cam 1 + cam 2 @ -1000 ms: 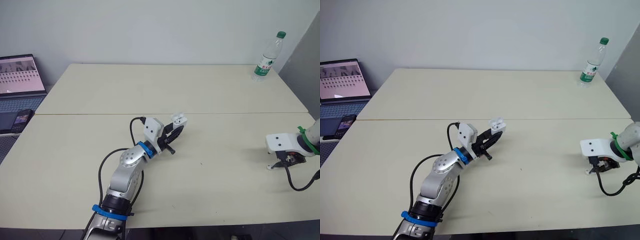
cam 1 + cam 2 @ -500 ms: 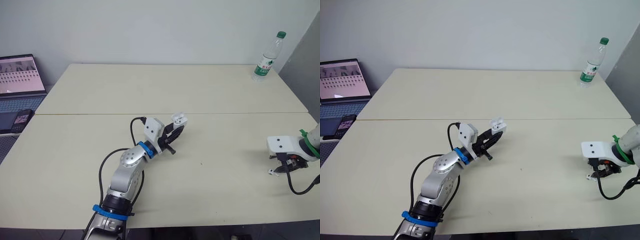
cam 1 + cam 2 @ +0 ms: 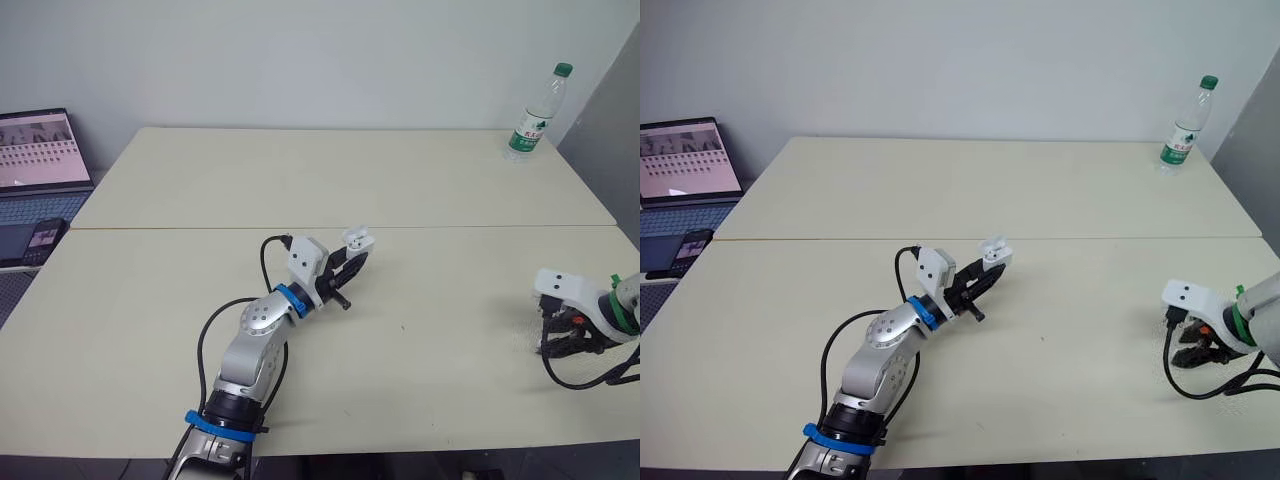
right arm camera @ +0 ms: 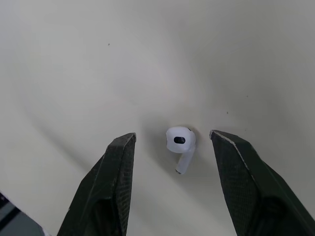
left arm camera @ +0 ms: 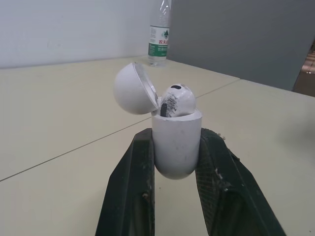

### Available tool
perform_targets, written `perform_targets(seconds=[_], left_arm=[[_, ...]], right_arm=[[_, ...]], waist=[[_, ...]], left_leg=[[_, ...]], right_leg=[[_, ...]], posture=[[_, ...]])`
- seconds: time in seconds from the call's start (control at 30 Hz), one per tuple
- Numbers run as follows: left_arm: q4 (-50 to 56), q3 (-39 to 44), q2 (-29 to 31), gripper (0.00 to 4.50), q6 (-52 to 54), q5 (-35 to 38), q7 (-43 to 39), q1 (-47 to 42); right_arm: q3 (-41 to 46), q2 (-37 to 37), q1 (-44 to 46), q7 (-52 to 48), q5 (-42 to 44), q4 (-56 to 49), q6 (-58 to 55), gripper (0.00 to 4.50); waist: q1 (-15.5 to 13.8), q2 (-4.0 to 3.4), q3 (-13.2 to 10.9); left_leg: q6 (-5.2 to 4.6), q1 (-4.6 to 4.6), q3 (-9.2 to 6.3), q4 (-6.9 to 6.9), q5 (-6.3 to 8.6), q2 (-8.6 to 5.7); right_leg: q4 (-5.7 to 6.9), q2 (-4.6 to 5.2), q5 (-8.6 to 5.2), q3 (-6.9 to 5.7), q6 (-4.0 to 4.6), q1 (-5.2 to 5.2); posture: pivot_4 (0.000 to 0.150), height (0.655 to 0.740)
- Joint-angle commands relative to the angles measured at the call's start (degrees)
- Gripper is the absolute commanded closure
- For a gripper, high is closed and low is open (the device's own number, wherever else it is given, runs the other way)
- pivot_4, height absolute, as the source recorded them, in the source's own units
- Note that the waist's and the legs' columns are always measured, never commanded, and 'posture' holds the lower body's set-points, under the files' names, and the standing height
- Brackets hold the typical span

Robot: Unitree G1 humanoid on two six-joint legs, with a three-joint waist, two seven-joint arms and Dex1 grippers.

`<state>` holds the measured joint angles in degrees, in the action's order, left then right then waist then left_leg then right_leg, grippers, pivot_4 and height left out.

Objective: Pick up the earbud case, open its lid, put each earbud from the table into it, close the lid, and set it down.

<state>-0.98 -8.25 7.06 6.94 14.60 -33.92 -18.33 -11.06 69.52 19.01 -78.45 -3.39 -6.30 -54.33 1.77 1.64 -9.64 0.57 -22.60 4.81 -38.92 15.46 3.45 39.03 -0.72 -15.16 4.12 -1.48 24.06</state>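
My left gripper [image 3: 351,259] is shut on the white earbud case [image 3: 357,240], held just above the table's middle. In the left wrist view the case [image 5: 176,142] stands upright between the black fingers [image 5: 139,162], its lid [image 5: 132,88] hinged open, and one white earbud [image 5: 176,101] sits in it. My right gripper [image 3: 568,338] is low over the table near the front right. Its wrist view shows it open, fingers [image 4: 110,182] on either side of a second white earbud [image 4: 180,145] that lies on the table, touching neither finger.
A water bottle [image 3: 534,112] stands at the back right corner of the table [image 3: 300,180]. A laptop [image 3: 38,150] and a phone [image 3: 41,238] lie off the table's left edge. A seam [image 3: 180,228] runs across the table.
My right gripper has turned and shifted slightly, so its fingers now straddle the earbud on the table. The left gripper and the case have stayed put.
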Motion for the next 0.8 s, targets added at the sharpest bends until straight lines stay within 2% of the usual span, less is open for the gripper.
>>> perform_targets(seconds=[0.03,0.37,0.8], left_arm=[[0.7,-0.2,-0.5,3.76,-1.7,-0.1,-0.2,-0.5],[0.3,-0.2,-0.7,3.76,-2.0,-0.2,-0.5,-0.7],[0.5,-0.5,-0.7,3.76,-2.1,-0.3,-0.3,-0.4]], right_arm=[[2.2,0.5,-0.4,3.0,1.4,-2.6,-4.1,2.00],[1.2,0.9,-0.6,8.3,6.0,-4.8,-10.6,2.00],[-0.5,3.0,-0.6,10.9,9.6,-5.5,-11.2,2.00]], waist=[[0.0,0.00,0.0],[0.0,0.01,0.0],[0.0,0.01,0.0]], left_leg=[[0.00,0.00,0.00,0.00,0.00,0.00],[0.00,-0.02,-0.01,0.00,0.00,0.01],[-0.01,-0.04,-0.02,0.00,0.00,0.01]], right_leg=[[0.00,0.00,0.00,0.00,0.00,0.00],[-0.01,-0.03,0.00,-0.01,-0.01,0.01],[-0.02,-0.05,-0.01,-0.01,-0.02,0.02]], posture=[[0.150,0.7362],[0.150,0.7362],[0.150,0.7362]])
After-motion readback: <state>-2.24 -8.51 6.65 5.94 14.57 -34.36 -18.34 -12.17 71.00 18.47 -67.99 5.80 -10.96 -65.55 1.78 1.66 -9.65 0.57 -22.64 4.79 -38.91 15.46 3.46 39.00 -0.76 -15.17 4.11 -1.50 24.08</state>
